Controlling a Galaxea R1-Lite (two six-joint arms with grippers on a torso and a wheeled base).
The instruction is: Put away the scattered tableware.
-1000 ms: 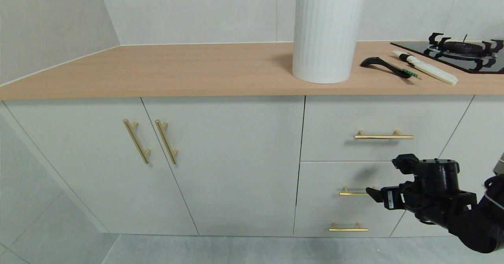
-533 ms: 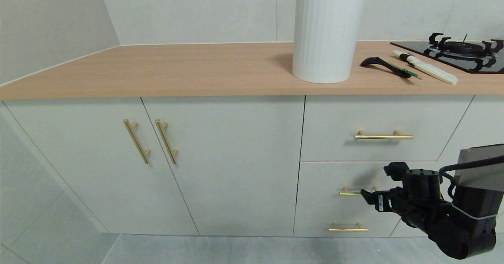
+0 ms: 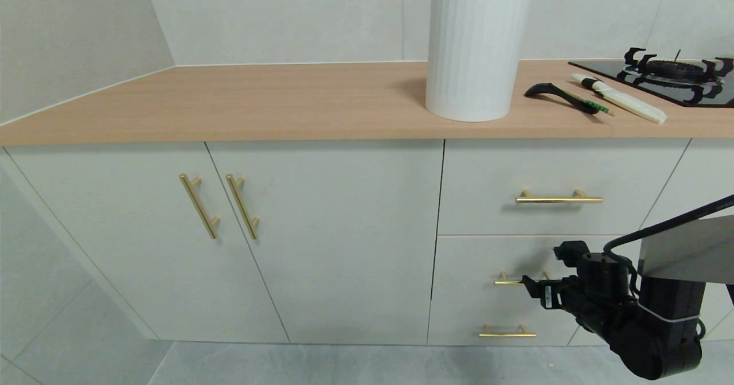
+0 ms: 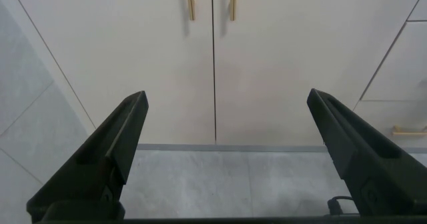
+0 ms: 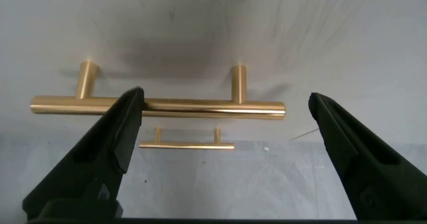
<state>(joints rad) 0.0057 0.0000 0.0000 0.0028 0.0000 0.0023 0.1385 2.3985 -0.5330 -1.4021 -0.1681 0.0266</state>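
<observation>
Head view: the tableware lies on the counter (image 3: 229, 101), at 3 o'clock of the tall white canister (image 3: 473, 46). There is a black spoon (image 3: 559, 95) and, just beside it at its 2 o'clock, what looks like a white knife (image 3: 622, 101), both short of the hob (image 3: 676, 75). Nothing holds them, so they are not yet put away.

The right gripper (image 3: 545, 267) sits low at 4 o'clock in this view, in front of the drawer stack. It is level with the middle handle (image 3: 510, 282), below the top handle (image 3: 559, 199) and above the bottom handle (image 3: 507, 334). I take that as the reason for the posture: a drawer has to come open before the spoon and knife have anywhere to go.

In the right wrist view the jaws of the right gripper (image 5: 225, 97) are spread wide and hold nothing. The middle handle (image 5: 157, 106) runs across close ahead of them. I cannot tell whether a finger (image 5: 100, 164) touches the bar. The gap seems to lie along the bar, not across it, so I would guess a wrist turn or a hooking finger is needed to pull.

In the left wrist view the left gripper (image 4: 227, 96) is also wide apart and holds nothing. It faces the shut doors (image 4: 213, 64) with their two upright handles, well apart from the tableware, so it looks parked out of the way.
</observation>
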